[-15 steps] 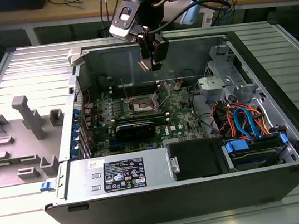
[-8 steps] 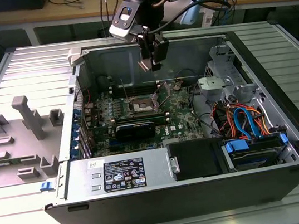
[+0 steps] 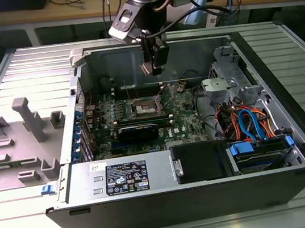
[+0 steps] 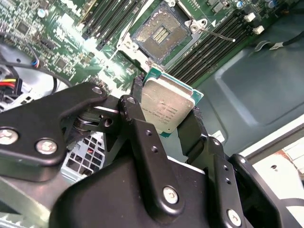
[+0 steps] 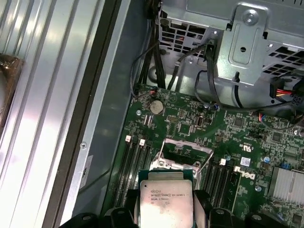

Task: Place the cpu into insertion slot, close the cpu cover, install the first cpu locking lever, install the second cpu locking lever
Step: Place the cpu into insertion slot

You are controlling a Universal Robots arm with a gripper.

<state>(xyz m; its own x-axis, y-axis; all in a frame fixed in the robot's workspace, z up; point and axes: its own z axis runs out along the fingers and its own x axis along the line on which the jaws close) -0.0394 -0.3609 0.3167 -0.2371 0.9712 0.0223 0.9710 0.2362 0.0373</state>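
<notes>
My gripper (image 3: 153,67) hangs inside the open computer case, above the motherboard (image 3: 184,115). Its black fingers (image 4: 135,102) are shut on two opposite edges of the cpu (image 4: 164,102), a square chip with a silver metal top and a green rim, also seen in the first wrist view as the cpu (image 5: 166,197) in the gripper (image 5: 166,211). The insertion slot (image 4: 160,32) lies open and bare below the chip, its dark contact field showing. In the exterior view the insertion slot (image 3: 146,108) sits below and slightly to the left of the gripper. The cpu cover (image 5: 187,152) appears raised at the slot's right side.
Long black memory slots (image 4: 209,47) flank the socket on both sides. A black card (image 3: 138,131), the power supply (image 3: 125,178), a drive cage (image 3: 226,88) and orange and blue cables (image 3: 248,122) fill the case. A grey fixture (image 3: 26,135) stands on the exterior view's left.
</notes>
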